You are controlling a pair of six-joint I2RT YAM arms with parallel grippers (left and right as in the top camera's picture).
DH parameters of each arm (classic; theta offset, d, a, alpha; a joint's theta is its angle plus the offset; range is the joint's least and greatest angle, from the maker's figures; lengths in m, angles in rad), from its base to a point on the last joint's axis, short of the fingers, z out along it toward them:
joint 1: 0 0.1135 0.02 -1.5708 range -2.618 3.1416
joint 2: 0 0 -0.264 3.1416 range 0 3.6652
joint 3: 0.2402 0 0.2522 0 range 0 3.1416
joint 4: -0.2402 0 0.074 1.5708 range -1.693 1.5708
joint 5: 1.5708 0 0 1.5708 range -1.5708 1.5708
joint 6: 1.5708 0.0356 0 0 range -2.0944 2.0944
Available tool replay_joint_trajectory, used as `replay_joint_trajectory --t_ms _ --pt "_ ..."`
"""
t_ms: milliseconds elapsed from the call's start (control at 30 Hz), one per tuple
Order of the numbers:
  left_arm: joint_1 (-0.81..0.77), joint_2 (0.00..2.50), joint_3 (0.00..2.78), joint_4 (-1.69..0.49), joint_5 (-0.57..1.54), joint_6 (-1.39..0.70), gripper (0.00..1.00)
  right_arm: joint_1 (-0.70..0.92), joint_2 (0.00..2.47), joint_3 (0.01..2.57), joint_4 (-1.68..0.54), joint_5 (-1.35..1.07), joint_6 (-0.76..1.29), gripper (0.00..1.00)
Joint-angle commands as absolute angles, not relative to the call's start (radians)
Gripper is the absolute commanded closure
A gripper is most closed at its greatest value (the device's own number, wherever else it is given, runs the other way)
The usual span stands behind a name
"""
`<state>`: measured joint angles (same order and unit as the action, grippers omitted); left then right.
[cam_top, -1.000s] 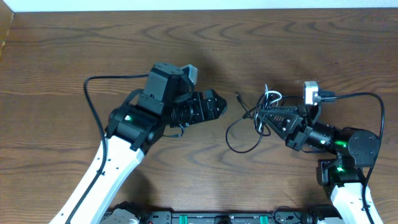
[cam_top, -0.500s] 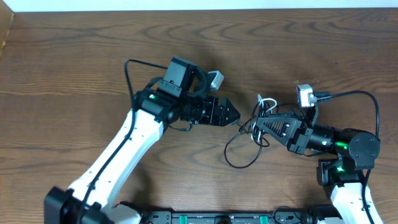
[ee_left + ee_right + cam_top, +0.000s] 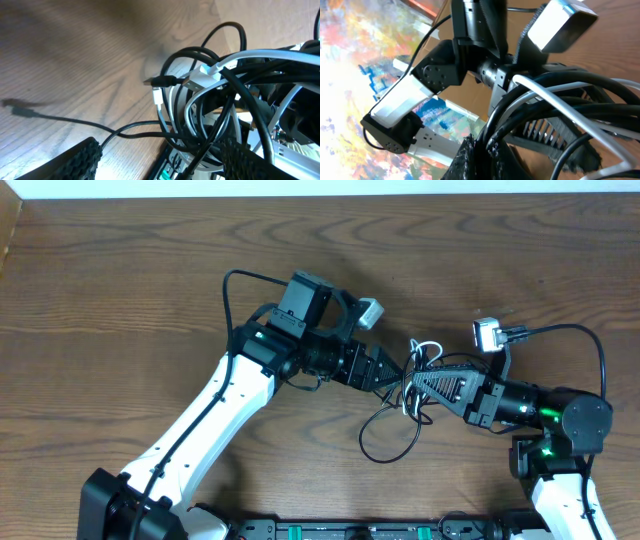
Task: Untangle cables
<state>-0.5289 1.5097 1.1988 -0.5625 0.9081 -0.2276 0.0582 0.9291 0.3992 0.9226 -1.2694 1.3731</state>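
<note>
**Black and white cables (image 3: 413, 372): one grip made, one to come**

Wood of the desk (image 3: 120, 290) shows all round the tangle, which sits right of centre, most of it raised off the surface. My right hand (image 3: 412, 380) is closed tight on the cables. From its own wrist view the strands crowd the lens (image 3: 560, 105), too close for me to tell which ones it actually pinches.

My left hand (image 3: 393, 375) sits just beside the bundle from the other side. Its two pads stand wide apart with black strands between them. In its wrist view the knot (image 3: 215, 95) fills the space just ahead, with a white cord (image 3: 260, 52) arching over black loops and a small black plug (image 3: 162, 80) poking out toward me. One black loop (image 3: 385, 435) hangs down from the bunch and lies slack on the desk.

I judge the step to be taking a second hold — the pulling apart has not begun. The next move calls for picking a single strand, probably the one ending in that plug, and closing on it alone. Grabbing two at once would only tighten the knot when my hands draw apart.
</note>
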Motion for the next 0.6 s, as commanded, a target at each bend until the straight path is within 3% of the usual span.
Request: replay_joint_trajectory --t_ms 0,333,500,567 --pt "-0.547 1.510 1.196 -0.545 0.931 -0.203 0.23 0.054 0.924 0.423 0.971 -1.272 1.445 0.94" --pt "-0.584 1.510 1.196 -0.438 0.878 -0.302 0.24 0.054 0.924 0.423 1.107 -1.286 1.569 0.95" --pt "-0.612 1.512 1.196 -0.435 0.752 -0.420 0.39 0.054 0.923 0.423 1.109 -1.285 1.587 0.94" --pt "-0.630 1.518 1.196 -0.429 0.747 -0.425 0.53 0.054 0.923 0.423 1.112 -1.279 1.611 0.94"
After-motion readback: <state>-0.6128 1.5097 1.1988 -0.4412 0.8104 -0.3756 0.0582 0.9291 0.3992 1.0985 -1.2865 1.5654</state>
